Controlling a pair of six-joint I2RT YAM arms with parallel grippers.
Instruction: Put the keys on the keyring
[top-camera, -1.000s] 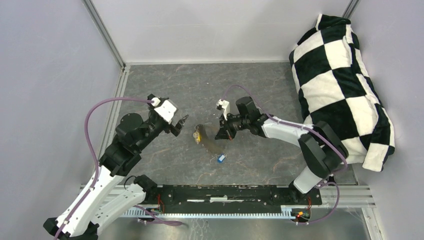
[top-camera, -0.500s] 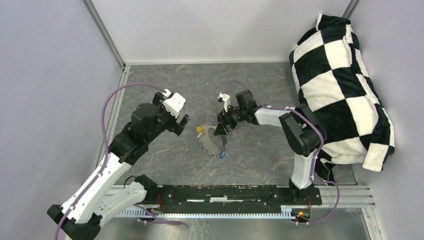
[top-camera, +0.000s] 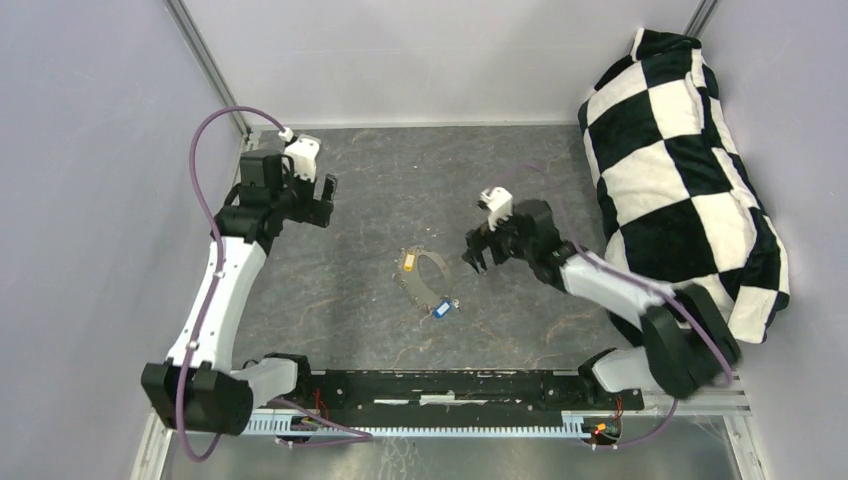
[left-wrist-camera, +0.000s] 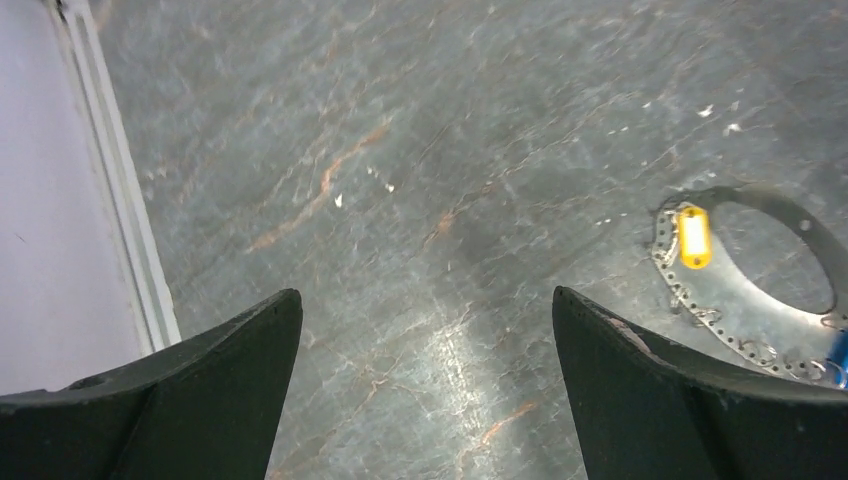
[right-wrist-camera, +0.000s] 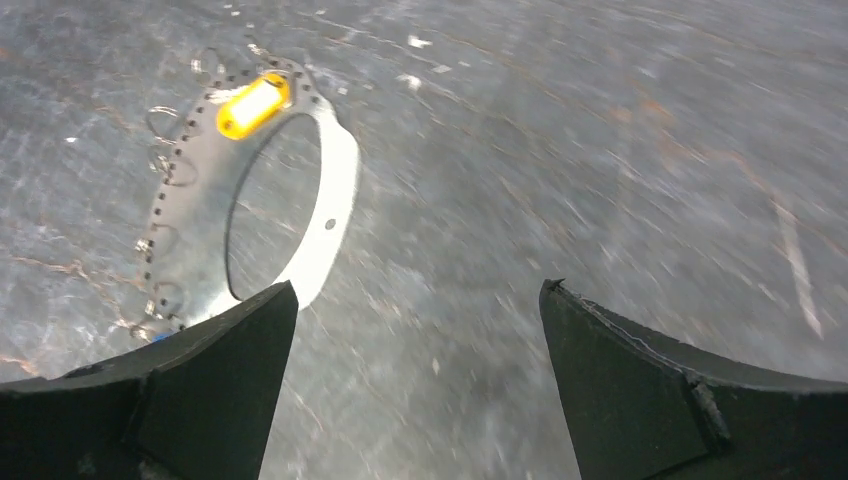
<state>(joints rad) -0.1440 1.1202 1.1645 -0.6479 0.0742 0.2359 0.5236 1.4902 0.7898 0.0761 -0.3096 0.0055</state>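
Grey keyring (top-camera: 413, 288), just released on the bench (top-camera: 520, 180), yellow key (top-camera: 406, 263) and blue key (top-camera: 441, 309) seemingly attached; both jaws apart.

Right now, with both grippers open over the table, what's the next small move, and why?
Probably raise the right gripper clear of the keyring and pause. The yellow key and blue key both lie at its perforated band, though I cannot confirm they are attached; neither that gripper nor the left gripper holds anything.

A robot lab test cell: plain white walls (top-camera: 420, 60), aluminium frame rails (top-camera: 209, 65), grey marbled tabletop (top-camera: 400, 190).
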